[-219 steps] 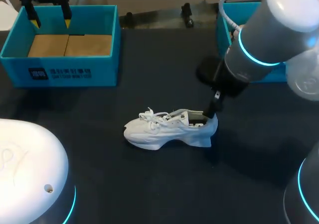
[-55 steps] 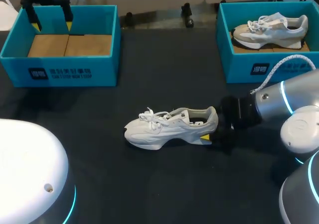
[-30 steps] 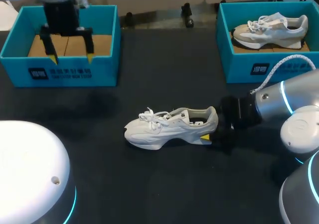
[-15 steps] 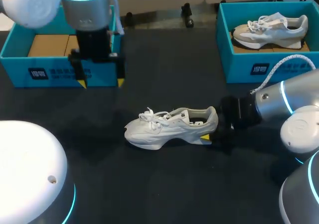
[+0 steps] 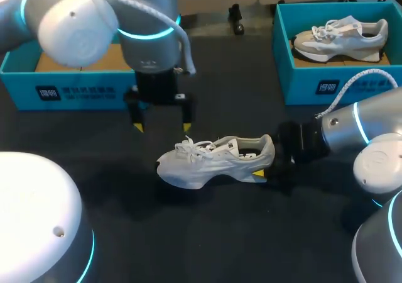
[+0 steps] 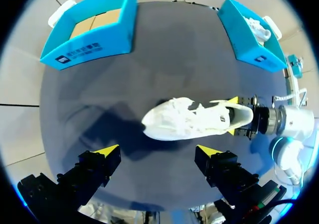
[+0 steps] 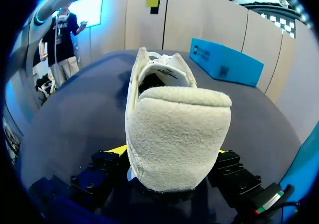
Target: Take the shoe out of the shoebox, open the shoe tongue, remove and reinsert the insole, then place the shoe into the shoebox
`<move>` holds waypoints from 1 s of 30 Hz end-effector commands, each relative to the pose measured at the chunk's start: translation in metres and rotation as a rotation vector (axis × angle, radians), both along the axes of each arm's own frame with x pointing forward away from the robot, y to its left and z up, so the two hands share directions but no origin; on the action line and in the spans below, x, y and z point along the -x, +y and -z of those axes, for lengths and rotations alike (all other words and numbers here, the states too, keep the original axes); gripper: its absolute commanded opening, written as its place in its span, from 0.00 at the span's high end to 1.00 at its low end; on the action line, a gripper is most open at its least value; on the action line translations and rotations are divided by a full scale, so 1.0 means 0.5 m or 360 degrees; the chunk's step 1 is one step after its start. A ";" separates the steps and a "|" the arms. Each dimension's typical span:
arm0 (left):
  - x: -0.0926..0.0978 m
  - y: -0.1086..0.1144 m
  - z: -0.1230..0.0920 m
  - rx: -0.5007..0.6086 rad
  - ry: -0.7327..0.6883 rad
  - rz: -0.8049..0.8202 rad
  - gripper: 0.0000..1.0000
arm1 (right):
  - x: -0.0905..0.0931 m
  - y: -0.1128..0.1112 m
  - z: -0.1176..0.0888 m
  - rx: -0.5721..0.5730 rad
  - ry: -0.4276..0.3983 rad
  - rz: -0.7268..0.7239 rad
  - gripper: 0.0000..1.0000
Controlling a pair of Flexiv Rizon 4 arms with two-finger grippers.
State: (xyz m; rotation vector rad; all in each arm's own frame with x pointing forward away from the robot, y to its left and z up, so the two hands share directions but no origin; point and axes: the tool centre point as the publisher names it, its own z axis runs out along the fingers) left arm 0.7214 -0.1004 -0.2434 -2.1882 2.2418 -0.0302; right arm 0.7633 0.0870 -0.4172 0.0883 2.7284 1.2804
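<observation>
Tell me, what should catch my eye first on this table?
A white shoe sits mid-table, its heel clamped between the right fingers. The left fingers hang open over its laced end. At the far corners stand the left blue box and the right blue box, which has a second shoe inside.

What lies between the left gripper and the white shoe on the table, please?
Nothing: the left wrist view shows only bare dark tabletop between the open left gripper and the white shoe.
</observation>
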 end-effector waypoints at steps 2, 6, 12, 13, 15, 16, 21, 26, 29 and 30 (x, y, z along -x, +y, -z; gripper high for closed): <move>-0.001 -0.074 0.031 -0.0044 0.0012 0.0039 0.00 | -0.003 0.002 0.002 0.0008 -0.0001 0.0004 1.00; 0.001 -0.112 0.042 -0.0045 0.0019 0.0075 0.00 | -0.003 0.002 0.002 0.0008 -0.0001 0.0004 1.00; -0.006 -0.163 0.063 -0.0057 0.0023 0.0126 0.00 | -0.003 0.002 0.002 0.0008 -0.0001 0.0004 1.00; -0.008 -0.169 0.066 -0.0053 0.0026 0.0132 0.00 | -0.003 0.002 0.002 0.0008 -0.0001 0.0004 1.00; -0.011 -0.183 0.073 -0.0049 0.0031 0.0138 0.00 | -0.003 0.002 0.002 0.0008 -0.0001 0.0004 1.00; -0.013 -0.190 0.077 -0.0046 0.0036 0.0143 0.00 | -0.003 0.002 0.002 0.0008 -0.0001 0.0004 1.00; -0.017 -0.216 0.093 -0.0055 0.0026 0.0162 0.00 | -0.003 0.002 0.002 0.0008 -0.0001 0.0004 1.00; -0.022 -0.236 0.114 -0.0070 0.0019 0.0173 0.00 | -0.003 0.002 0.002 0.0008 -0.0001 0.0004 1.00; -0.028 -0.245 0.129 -0.0077 0.0024 0.0179 0.00 | -0.003 0.002 0.002 0.0008 -0.0001 0.0004 1.00; -0.031 -0.247 0.134 -0.0085 0.0029 0.0180 0.00 | -0.003 0.002 0.002 0.0008 -0.0001 0.0004 1.00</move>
